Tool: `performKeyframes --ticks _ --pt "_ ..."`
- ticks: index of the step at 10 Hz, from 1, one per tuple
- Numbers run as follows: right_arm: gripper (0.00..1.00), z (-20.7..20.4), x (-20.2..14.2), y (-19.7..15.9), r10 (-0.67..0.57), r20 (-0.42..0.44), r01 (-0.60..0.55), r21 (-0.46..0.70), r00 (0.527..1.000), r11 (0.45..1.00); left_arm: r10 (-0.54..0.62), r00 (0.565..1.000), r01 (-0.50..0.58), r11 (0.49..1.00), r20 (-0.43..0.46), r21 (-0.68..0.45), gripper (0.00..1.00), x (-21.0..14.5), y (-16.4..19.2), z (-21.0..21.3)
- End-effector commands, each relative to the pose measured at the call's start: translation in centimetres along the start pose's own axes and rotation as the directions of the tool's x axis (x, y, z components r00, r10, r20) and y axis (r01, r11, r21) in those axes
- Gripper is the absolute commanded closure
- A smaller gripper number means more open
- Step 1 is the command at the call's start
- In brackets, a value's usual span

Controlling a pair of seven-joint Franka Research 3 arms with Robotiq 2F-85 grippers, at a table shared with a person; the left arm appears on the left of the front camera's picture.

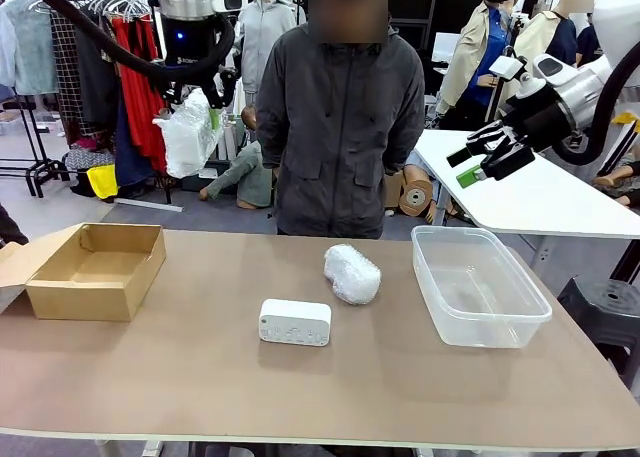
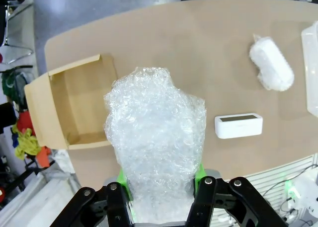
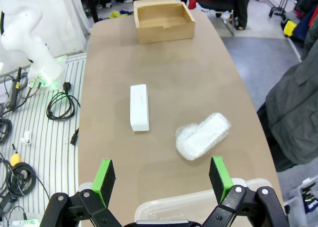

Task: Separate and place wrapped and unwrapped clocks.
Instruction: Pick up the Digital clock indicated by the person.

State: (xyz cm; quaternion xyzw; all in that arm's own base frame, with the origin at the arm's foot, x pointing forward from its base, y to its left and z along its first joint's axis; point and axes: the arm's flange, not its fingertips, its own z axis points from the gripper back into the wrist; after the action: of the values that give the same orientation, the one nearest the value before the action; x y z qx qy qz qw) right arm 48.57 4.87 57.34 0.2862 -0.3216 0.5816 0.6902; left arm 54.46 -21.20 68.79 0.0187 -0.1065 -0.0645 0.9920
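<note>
Two claws are mine, one on each arm. My left claw (image 2: 161, 187) is up high in the air. It is pinching a lump of bubble wrap, the held wrapped clock (image 2: 154, 147), and the green pads (image 2: 198, 171) press on its two sides. From the front, this lump (image 1: 186, 132) hangs under my left claw (image 1: 196, 95), well above the table (image 1: 200, 377).

My right claw (image 1: 470, 167) is also up in the air, out on the right side. Its two fingers are spread wide apart and nothing is between them. Looking along this claw (image 3: 162, 180), I see the rim of the clear tub (image 3: 198, 202) just below it.

On the table lie two more clocks. One is the second wrapped clock (image 1: 352, 274), near the middle of the table. Next to it, closer to my side, is the bare white clock (image 1: 295, 322). They are near each other but do not touch. The clear tub (image 1: 430, 277) sits to their right. A brown cardboard box (image 1: 85, 302) sits open at the left end, well apart from both clocks.

A person in a dark jacket (image 1: 345, 127) stands at the far side of the table.
</note>
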Motion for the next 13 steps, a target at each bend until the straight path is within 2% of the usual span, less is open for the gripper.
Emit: performKeyframes --ticks 1,13 --pt "0.0 -0.04 0.08 0.07 0.003 0.009 -0.003 0.002 1.0 1.0 0.013 1.0 -0.013 1.0 0.009 0.003 1.0 -0.23 0.23 0.56" --pt "0.0 -0.04 0.08 0.07 0.003 0.009 -0.003 0.002 1.0 1.0 0.013 1.0 -0.013 1.0 0.009 0.003 1.0 -0.23 0.23 0.56"
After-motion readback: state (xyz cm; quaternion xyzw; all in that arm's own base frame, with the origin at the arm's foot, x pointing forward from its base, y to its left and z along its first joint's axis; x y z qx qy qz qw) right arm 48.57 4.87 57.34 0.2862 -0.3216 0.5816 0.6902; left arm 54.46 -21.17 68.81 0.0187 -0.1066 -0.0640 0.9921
